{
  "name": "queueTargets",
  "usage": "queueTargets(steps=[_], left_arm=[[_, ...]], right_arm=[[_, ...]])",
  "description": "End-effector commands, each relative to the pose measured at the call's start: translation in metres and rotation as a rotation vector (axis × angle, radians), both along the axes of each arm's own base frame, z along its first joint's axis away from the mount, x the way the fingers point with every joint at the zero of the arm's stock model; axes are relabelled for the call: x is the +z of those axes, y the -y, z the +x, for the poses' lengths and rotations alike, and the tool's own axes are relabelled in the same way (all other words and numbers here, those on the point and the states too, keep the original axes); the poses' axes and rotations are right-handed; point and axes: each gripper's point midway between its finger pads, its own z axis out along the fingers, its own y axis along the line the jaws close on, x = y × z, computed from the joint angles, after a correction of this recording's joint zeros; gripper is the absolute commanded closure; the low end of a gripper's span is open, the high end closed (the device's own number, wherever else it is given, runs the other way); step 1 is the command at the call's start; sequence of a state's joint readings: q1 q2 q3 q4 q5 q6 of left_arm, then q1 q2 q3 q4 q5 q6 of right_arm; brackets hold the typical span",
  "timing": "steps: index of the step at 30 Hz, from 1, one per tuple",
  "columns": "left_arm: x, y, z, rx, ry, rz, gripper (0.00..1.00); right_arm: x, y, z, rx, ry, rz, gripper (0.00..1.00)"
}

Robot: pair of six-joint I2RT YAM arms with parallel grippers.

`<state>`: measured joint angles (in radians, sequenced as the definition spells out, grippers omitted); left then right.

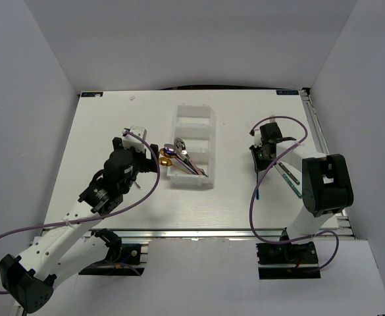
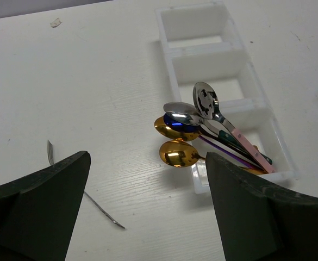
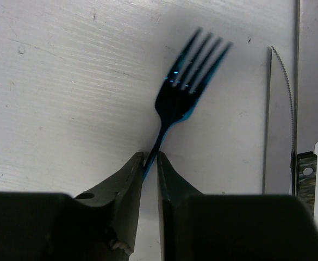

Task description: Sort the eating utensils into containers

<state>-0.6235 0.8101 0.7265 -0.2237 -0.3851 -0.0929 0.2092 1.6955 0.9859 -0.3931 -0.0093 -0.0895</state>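
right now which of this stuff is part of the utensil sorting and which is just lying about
Job: organiser tray; spoons piled in its end compartment; blue fork in the right gripper; knives beside it; thin fork by the left gripper.
Lying about: purple cables; small white scrap.

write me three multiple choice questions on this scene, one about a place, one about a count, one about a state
1. Where in the tray do the spoon handles rest? A far end compartment B second from far C end compartment nearest the robot
2. How many gold spoon bowls show? A one B two C four
3. The right gripper is: A shut on the blue fork B open, empty C shut on a knife
Answers: 1 C, handles angle into that compartment; 2 B, two gold bowls lie beside the rim; 3 A, it pinches the fork's stem.
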Motion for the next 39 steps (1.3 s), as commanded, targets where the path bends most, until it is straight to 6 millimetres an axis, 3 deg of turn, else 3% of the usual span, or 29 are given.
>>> queueTargets(steps=[1,6,7,13,15,20,23,24,25,26,27,28,29,30,31,32,36,39], left_arm=[[0.007,-0.006,0.001,0.022,0.033,-0.007,0.02],[0.007,-0.007,0.001,0.028,0.035,-0.005,0.02],[0.007,-0.008,0.001,0.031,0.036,-0.005,0.02],[0.007,-0.009,0.002,0.034,0.044,-0.009,0.02],[0.007,-0.01,0.002,0.038,0.046,-0.007,0.02],[0.005,-0.012,0.004,0.048,0.048,-0.011,0.02],[0.006,-0.012,0.004,0.043,0.057,-0.036,0.02],[0.006,-0.012,0.004,0.041,0.058,-0.044,0.02],[0.007,-0.012,0.004,0.042,0.059,-0.05,0.02],[0.006,-0.012,0.005,0.046,0.057,-0.053,0.02],[0.005,-0.013,0.005,0.049,0.058,-0.052,0.02],[0.004,-0.014,0.006,0.054,0.058,-0.053,0.02],[0.004,-0.015,0.006,0.06,0.058,-0.052,0.02],[0.003,-0.018,0.007,0.071,0.057,-0.047,0.02],[0.002,-0.019,0.007,0.075,0.059,-0.042,0.02],[0.002,-0.02,0.008,0.082,0.062,-0.038,0.02],[0.003,-0.026,0.008,0.103,0.076,-0.037,0.02],[0.002,-0.025,0.009,0.102,0.076,-0.038,0.02]], right_arm=[[0.002,-0.01,0.01,0.019,0.022,0.043,0.81],[0.015,-0.019,0.016,0.057,0.059,0.083,0.93],[0.018,-0.019,0.017,0.061,0.07,0.09,1.0],[0.048,-0.037,0.029,0.153,0.165,0.126,1.0],[0.071,-0.046,0.042,0.194,0.241,0.132,1.0],[0.137,-0.1,0.07,0.456,0.436,0.172,1.0],[0.157,-0.14,0.076,0.638,0.478,0.249,1.0],[0.181,-0.152,0.09,0.671,0.538,0.272,1.0],[0.191,-0.167,0.093,0.722,0.555,0.296,1.0],[0.178,-0.18,0.095,0.773,0.509,0.315,1.0],[0.208,-0.201,0.107,0.814,0.578,0.326,1.0],[0.229,-0.207,0.108,0.835,0.618,0.324,1.0],[0.202,-0.224,0.116,0.873,0.567,0.36,1.0],[0.225,-0.241,0.122,0.908,0.629,0.374,1.0],[0.229,-0.25,0.125,0.922,0.644,0.386,1.0],[0.22,-0.263,0.13,0.944,0.642,0.405,1.0],[0.234,-0.303,0.14,0.985,0.754,0.496,1.0],[0.231,-0.312,0.143,0.978,0.77,0.543,1.0]])
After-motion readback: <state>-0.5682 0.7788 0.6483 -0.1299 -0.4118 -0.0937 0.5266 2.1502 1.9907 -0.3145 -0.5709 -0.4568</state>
